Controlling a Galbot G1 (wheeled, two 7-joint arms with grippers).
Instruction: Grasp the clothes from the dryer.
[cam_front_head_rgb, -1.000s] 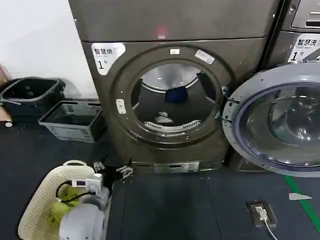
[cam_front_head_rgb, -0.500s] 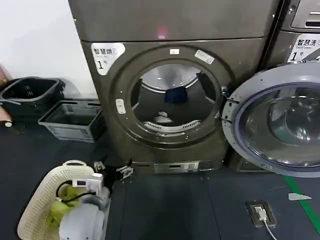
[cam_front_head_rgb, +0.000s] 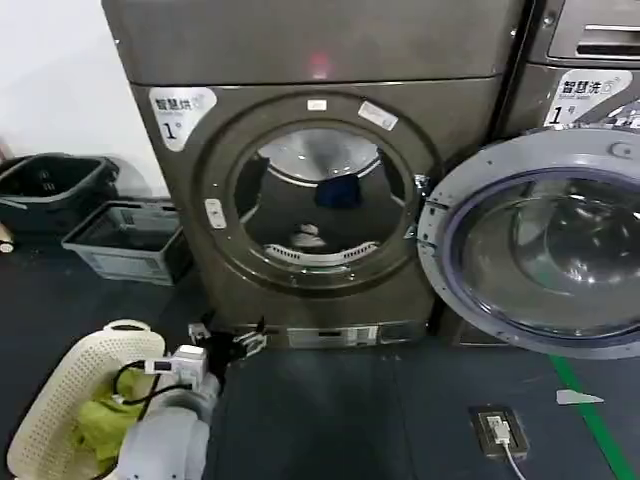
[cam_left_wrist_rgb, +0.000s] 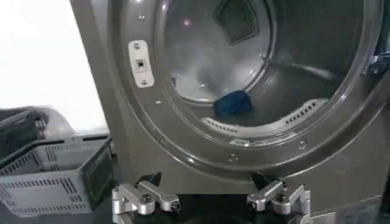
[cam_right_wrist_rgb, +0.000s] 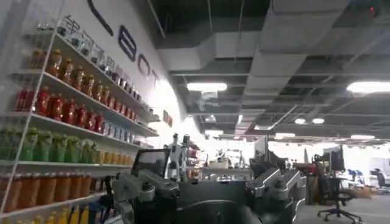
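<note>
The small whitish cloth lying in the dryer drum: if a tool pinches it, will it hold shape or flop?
Probably flop: the clothes lie crumpled on the floor of the dryer. Likely light, being far smaller than the drum mouth. It may drag or snag on the perforated lip in front.

Head, left wrist share dryer (cam_front_head_rgb: 310, 190) mouth; right wrist faces shelves (cam_right_wrist_rgb: 61, 122).

Dryer (cam_front_head_rgb: 310, 200) door open; clothes (cam_front_head_rgb: 306, 238) inside drum.
</note>
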